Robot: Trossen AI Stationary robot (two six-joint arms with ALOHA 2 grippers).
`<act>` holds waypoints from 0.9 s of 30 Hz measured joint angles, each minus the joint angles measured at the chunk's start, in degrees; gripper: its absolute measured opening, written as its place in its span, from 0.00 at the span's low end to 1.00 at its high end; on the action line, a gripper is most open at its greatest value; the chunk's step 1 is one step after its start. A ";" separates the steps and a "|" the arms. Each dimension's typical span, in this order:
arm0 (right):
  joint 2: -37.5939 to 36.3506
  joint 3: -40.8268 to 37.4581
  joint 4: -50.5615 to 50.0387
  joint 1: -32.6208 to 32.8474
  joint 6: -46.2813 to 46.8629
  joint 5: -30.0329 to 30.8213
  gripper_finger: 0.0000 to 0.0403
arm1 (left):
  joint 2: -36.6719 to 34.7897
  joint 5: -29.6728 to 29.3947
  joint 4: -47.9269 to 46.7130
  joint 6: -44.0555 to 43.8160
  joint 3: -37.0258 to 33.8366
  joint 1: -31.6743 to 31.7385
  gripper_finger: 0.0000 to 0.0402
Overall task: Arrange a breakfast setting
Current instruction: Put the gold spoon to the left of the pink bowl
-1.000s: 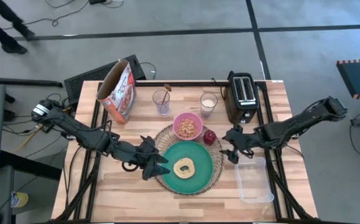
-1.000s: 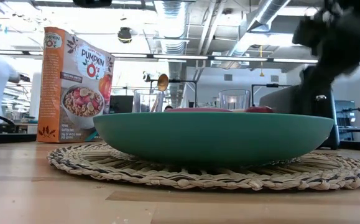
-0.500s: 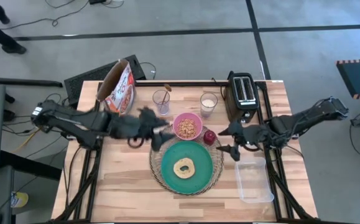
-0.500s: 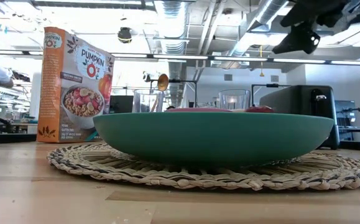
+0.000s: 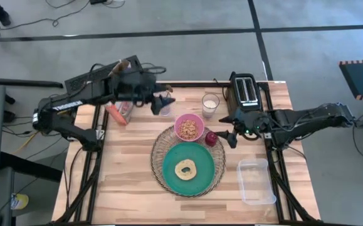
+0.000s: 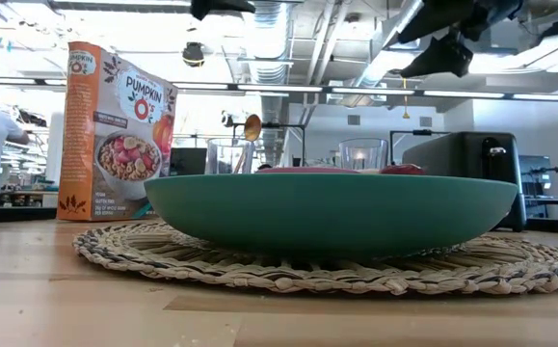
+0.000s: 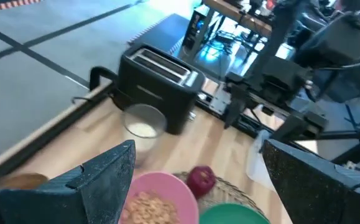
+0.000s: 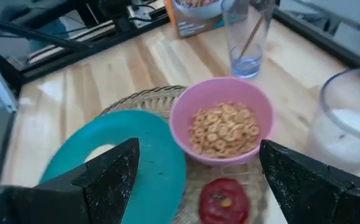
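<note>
Your left gripper hangs above the back of the table with its fingers spread and nothing between them. The clear glass holding the small spoon sits directly under its tips. The cereal box is just behind it, toward the arm's base.

Your right gripper is also parted and empty. The dark red fruit lies just ahead of its fingertips, beside the pink bowl of cereal rings. The black toaster stands close behind it, and the clear plastic tub sits well off to its side, near the front edge.

The teal plate sits centred on the woven charger, with the bagel lying flat in its middle. The milk glass stands between the toaster and the spoon glass.

Handling judgement:
- Spoon: light, thin, probably slick. Pinch the head where it stands clear of the rim. The glass looks tippable, so lift straight up.
- Fruit: round, firm and smooth, likely to roll. Close across its widest part.
- Bowl: rigid and filled, likely to spill if tilted. Grip the rim and keep it level.
- Bagel: soft, so use a light squeeze across the ring.
</note>
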 joint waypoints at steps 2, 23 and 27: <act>0.00 0.84 -1.26 -1.21 -2.69 -0.04 0.89 | 1.27 1.31 -1.62 1.38 1.96 2.03 0.84; 0.00 1.92 -8.93 -12.33 -14.19 -9.76 0.89 | 27.96 3.14 -35.41 28.43 27.58 15.54 0.84; 0.00 1.92 -9.18 -12.56 -14.21 -9.77 0.89 | 30.85 -0.31 -35.73 34.21 27.60 16.52 0.84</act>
